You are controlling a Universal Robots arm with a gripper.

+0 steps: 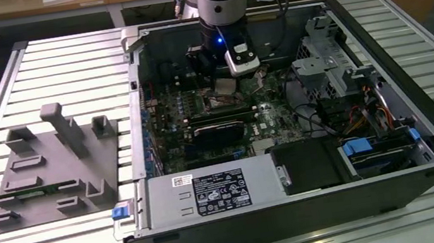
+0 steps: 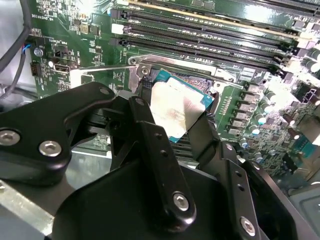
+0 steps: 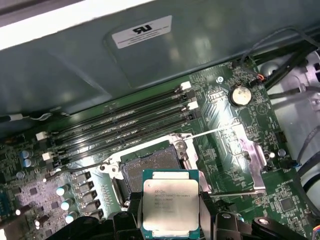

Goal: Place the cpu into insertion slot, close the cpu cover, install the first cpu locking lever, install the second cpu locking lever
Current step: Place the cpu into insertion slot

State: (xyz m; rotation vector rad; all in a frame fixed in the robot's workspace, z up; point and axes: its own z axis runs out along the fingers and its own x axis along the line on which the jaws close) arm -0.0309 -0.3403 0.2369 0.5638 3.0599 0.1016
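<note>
Cpu (image 3: 170, 207) pinched above bare slot (image 3: 150, 167)
Gripper (image 3: 170, 216) clamps two fingers on opposite cpu edges, metal top facing the first wrist view; slot sits beneath, offset a little toward the memory slots (image 3: 120, 125), apart from the cpu; their edges look clearly turned from each other; cover (image 3: 252, 157) lies flipped open beside the slot.

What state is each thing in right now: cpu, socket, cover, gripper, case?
cpu: gripped at two edges, held over the board by the slot, not seated.
insertion slot: uncovered and empty.
cpu cover: swung open, lying beside the slot.
gripper: shut on the cpu.
computer case: lying on its side, open on top, board exposed.
</note>
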